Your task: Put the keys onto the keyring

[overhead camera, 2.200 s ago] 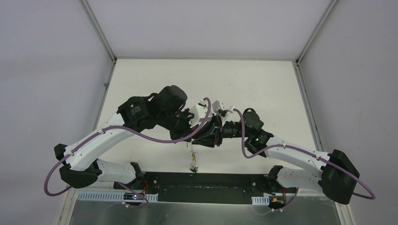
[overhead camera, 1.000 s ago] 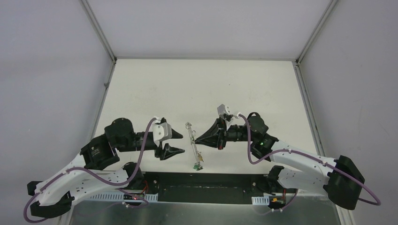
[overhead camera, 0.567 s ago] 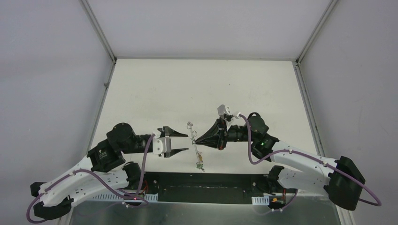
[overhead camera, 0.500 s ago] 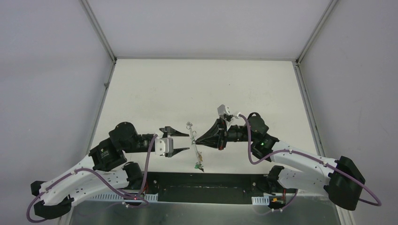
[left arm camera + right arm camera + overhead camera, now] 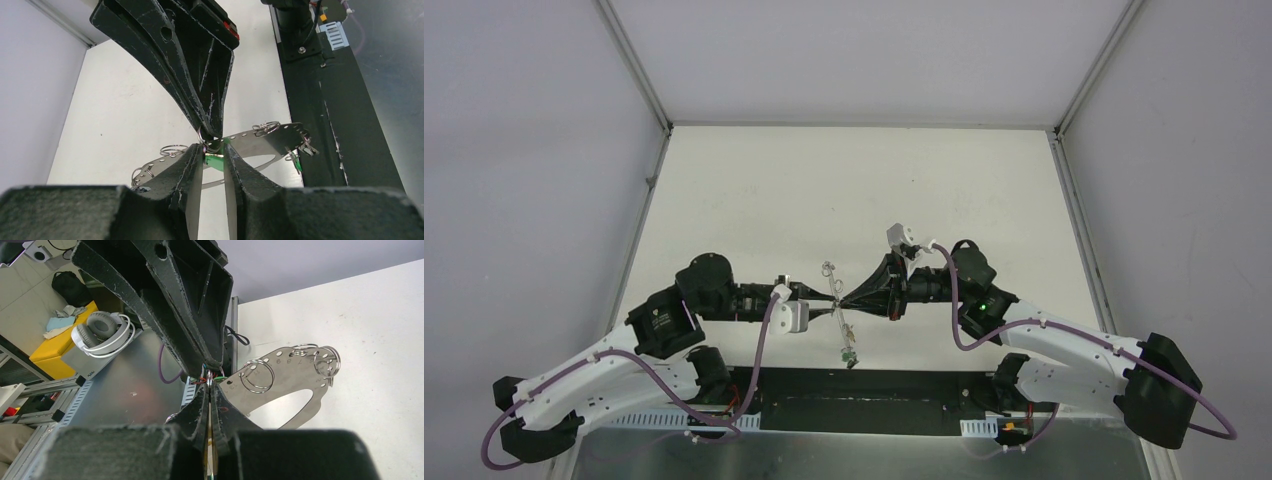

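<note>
**Left arm in at the keyring, closing on the green key**

A second ago my left arm was standing off to its own side with its fingers spread wide. Now it has swung in to meet the right arm over the middle of the worktop (image 5: pixel 824 190), and the left fingers (image 5: pixel 187 180) have drawn down to a narrow slot. In that slot, right at the tips, sits a bright green piece that I take to be the head of the green key (image 5: pixel 216 161). It fills most of the gap, but I cannot tell whether the pads are already pinching it or only flanking it.

The right arm has not moved. The right fingers (image 5: pixel 192 415) are closed flat on the edge of the keyring (image 5: pixel 292 371), which is held up off the worktop. From the wrist cameras it reads as a flat oval metal band with numbered holes, and small split rings (image 5: pixel 257 375) are threaded through some of them. From above it shows edge-on between the two arms, with a small cluster (image 5: pixel 848 354) dangling from its near end. I cannot make out a yellow-tan key in any view.

My reading is that approach is over and fine work has begun. The green key sits touching or just beside the ring, at the spot where the right fingers clamp it. I need a sure pinch before steering it anywhere. The two sets of tips are nearly nose to nose, so room for error is slight.
</note>
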